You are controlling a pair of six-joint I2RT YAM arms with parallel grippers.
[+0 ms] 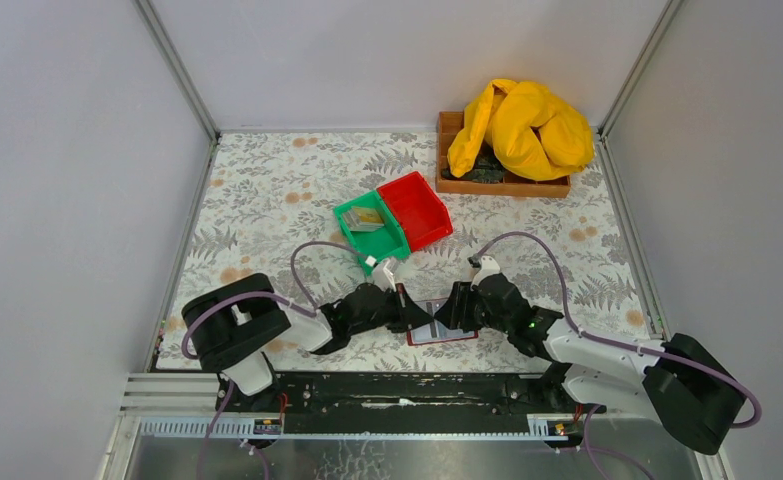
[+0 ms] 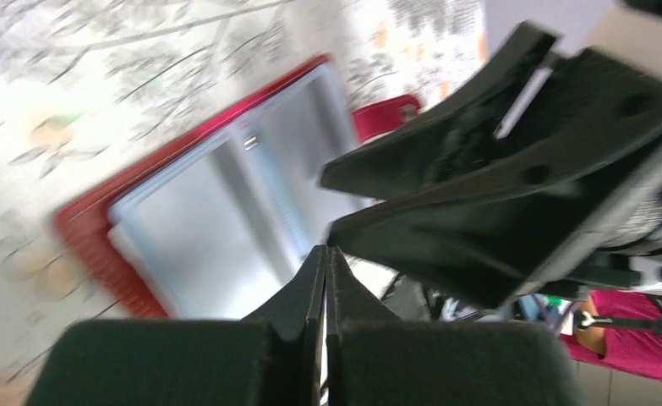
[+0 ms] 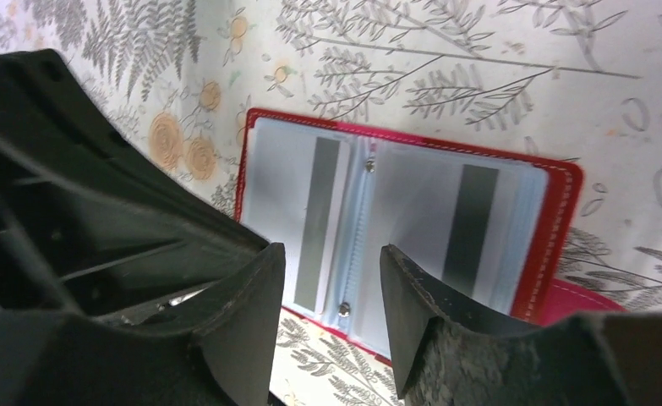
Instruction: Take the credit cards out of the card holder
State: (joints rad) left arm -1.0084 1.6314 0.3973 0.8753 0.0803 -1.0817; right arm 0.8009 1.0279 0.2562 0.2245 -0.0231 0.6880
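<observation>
Lengthwise left-right, open card holder (image 1: 444,334), pockets up.

The card holder (image 3: 557,228) shows stitched red leatherette (glossy plastic sleeves (image 3: 412,220) inside) on matt tablecloth (image 3: 479,76).

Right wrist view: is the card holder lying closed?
No, the card holder lies open flat, both inner pages showing cards with dark stripes.

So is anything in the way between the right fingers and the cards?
Nothing visible is. The open right fingers hang right over the open holder, and its striped cards show in plain sight between them. The shut left fingers sit off to the side by the holder's edge, not in between.
</observation>
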